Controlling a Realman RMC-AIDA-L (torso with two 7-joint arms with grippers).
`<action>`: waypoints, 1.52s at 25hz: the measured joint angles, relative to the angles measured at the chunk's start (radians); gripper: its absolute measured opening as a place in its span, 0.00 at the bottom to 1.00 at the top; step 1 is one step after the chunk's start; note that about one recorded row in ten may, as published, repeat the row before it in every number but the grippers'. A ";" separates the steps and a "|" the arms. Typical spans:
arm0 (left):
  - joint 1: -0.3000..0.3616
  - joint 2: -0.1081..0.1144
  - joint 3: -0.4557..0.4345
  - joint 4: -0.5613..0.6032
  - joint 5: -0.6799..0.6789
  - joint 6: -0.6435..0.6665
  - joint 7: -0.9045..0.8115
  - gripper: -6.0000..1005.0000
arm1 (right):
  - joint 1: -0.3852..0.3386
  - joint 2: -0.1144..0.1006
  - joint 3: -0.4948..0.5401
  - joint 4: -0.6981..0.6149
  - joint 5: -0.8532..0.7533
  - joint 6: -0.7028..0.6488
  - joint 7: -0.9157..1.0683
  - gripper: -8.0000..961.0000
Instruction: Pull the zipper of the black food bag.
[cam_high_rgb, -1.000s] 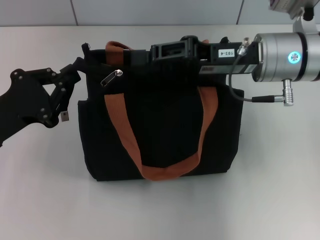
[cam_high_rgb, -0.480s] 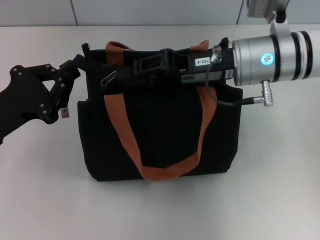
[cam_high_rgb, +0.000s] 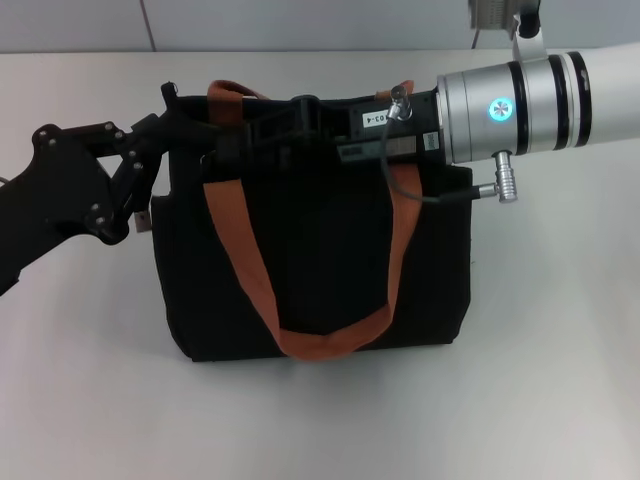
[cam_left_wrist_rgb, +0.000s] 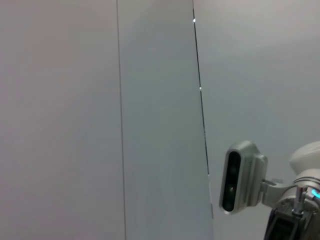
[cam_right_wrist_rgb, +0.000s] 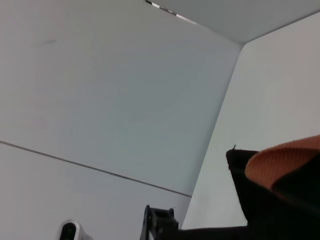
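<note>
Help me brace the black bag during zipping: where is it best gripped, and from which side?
Likely the top left corner of the black food bag, from the robot's left, where the left gripper sits: it sticks out, and the right gripper fills the top edge from the right.

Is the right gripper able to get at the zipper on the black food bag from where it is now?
Probably yes. The right gripper lies along the top edge of the black food bag, at its left end, and covers the zipper pull itself. The left gripper holds that corner.
</note>
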 joint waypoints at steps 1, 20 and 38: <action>-0.001 0.001 0.000 -0.002 0.000 0.011 0.000 0.05 | 0.001 0.001 0.004 0.000 0.000 0.002 0.000 0.32; -0.054 -0.002 0.000 -0.003 -0.010 0.029 -0.065 0.05 | -0.020 0.001 0.000 0.002 0.051 0.010 -0.020 0.32; -0.049 -0.002 0.005 -0.006 -0.037 -0.006 -0.063 0.06 | -0.039 0.001 -0.002 0.001 0.057 -0.005 -0.022 0.32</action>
